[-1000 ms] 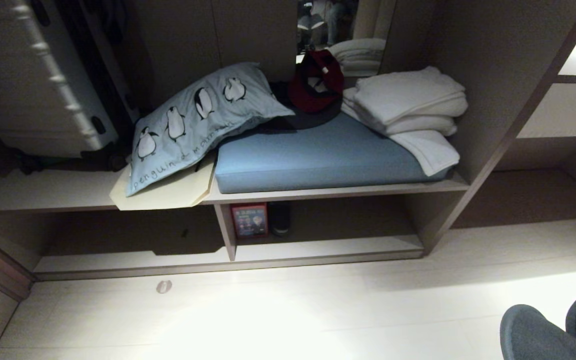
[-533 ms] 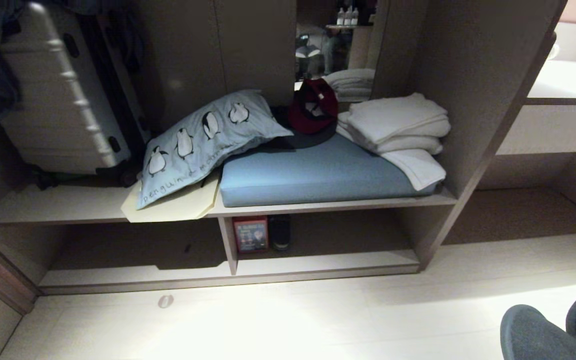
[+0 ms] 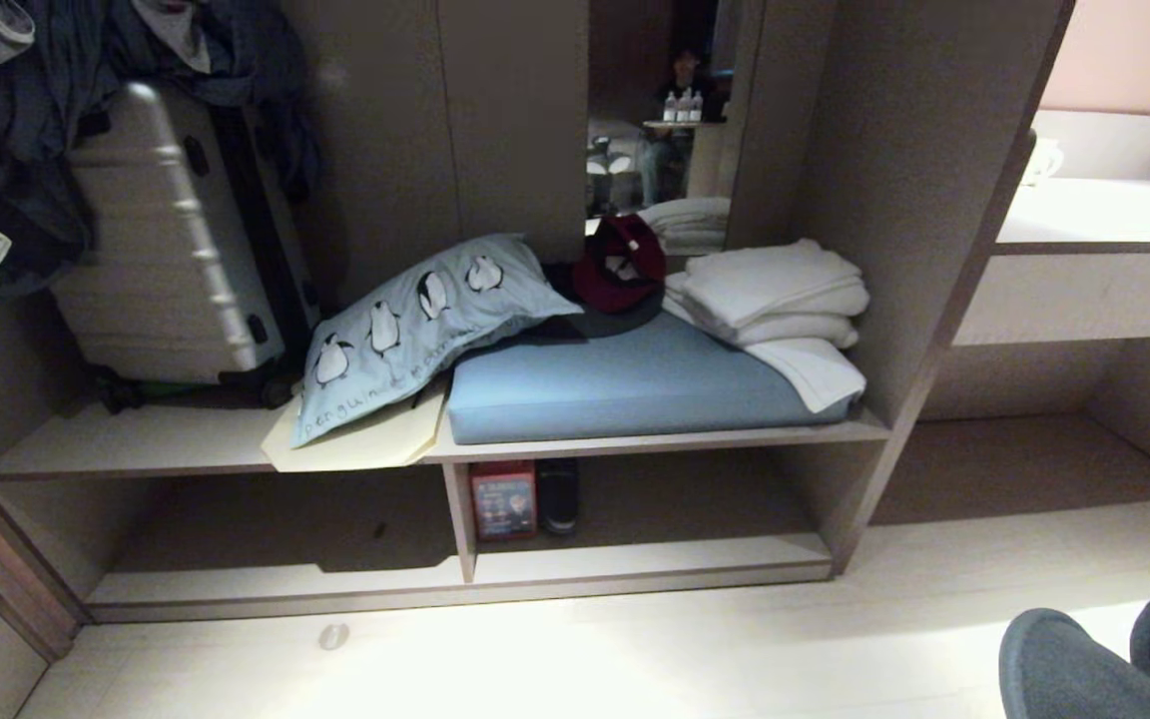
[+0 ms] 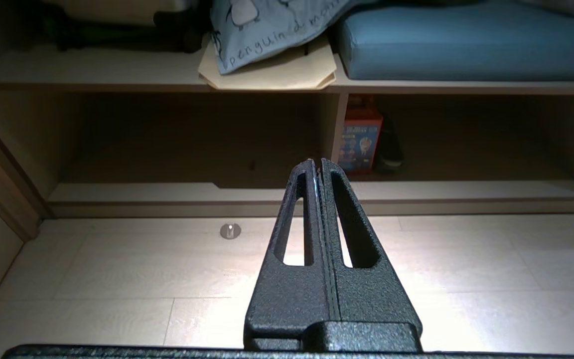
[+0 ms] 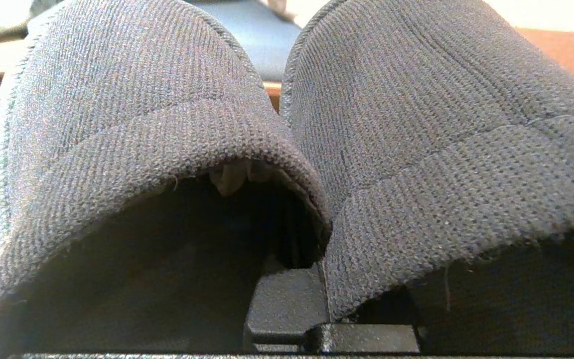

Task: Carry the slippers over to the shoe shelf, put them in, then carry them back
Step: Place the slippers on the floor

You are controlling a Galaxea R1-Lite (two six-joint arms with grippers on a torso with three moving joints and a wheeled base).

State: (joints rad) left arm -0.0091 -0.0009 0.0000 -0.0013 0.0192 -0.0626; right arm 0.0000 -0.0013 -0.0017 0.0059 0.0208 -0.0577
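The grey-blue ribbed slippers [image 5: 132, 114] fill the right wrist view side by side. Their inner walls are pinched together, with my right gripper shut on them. Only its black base [image 5: 287, 304] shows, and the fingers are hidden in the fabric. In the head view the slippers' toes [image 3: 1064, 669] poke in at the lower right, above the pale floor. The shoe shelf [image 3: 635, 559] is the low open compartment ahead, with a short upright divider [image 3: 459, 519]. My left gripper [image 4: 315, 162] is shut and empty, pointing at that divider from over the floor.
A red box [image 3: 503, 499] and a dark shoe [image 3: 558, 496] stand at the back of the shoe shelf, right of the divider. Above lie a blue cushion [image 3: 625, 384], penguin pillow [image 3: 415, 320], white towels [image 3: 770, 295] and a suitcase [image 3: 176, 250]. A round metal stop [image 3: 333, 636] sits on the floor.
The head camera has tilted upward, so the whole unit sits lower in the picture and hanging clothes now show. The slippers keep their place at the lower right.
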